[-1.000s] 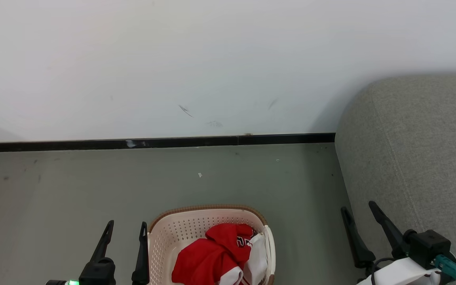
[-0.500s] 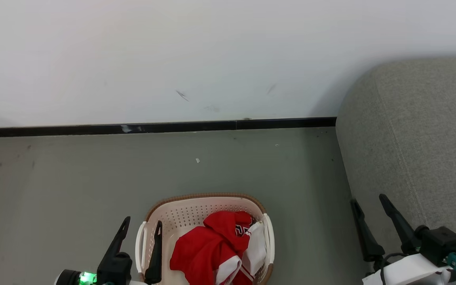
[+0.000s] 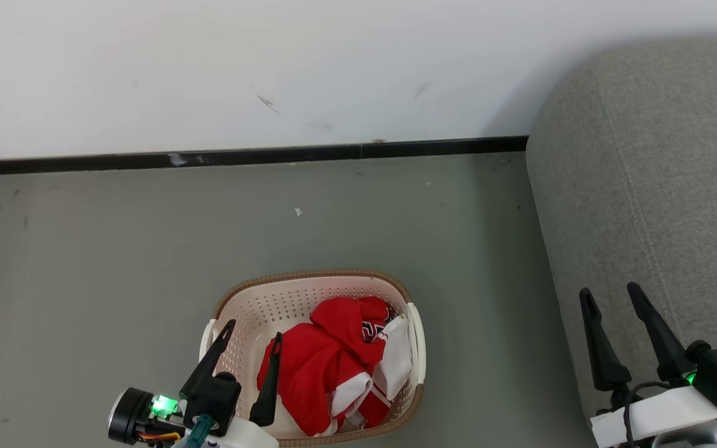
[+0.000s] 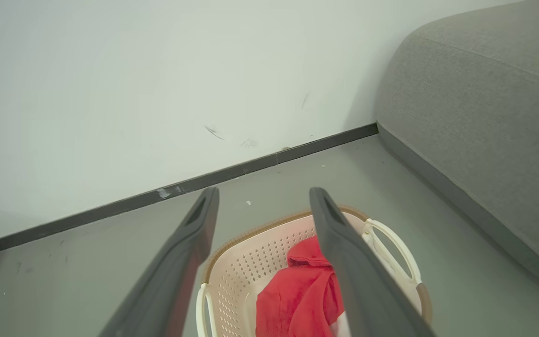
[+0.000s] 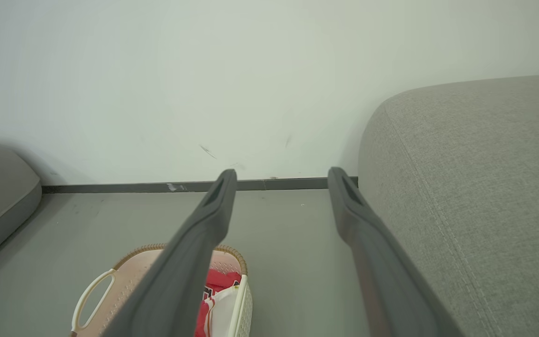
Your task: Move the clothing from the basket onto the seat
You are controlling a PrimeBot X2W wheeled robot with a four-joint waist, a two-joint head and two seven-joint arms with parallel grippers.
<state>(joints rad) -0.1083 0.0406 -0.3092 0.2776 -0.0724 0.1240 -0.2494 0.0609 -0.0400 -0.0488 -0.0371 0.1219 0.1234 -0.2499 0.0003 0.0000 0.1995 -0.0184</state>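
Now | grey floor (image 3: 116, 249), scuffed wall (image 3: 209, 62), black skirting (image 3: 271, 154) | basket (image 3: 309, 274) near seat (image 3: 657, 155) | left fingers (image 3: 271, 382), right fingers (image 3: 601, 351) wide, empty

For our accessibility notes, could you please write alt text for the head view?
A cream basket holding red clothing sits on a grey floor, the open left claw above it. The open right claw hovers by the grey sofa.

clothing (image 3: 324, 367) in basket (image 3: 309, 274), seat (image 3: 645, 186) to its R
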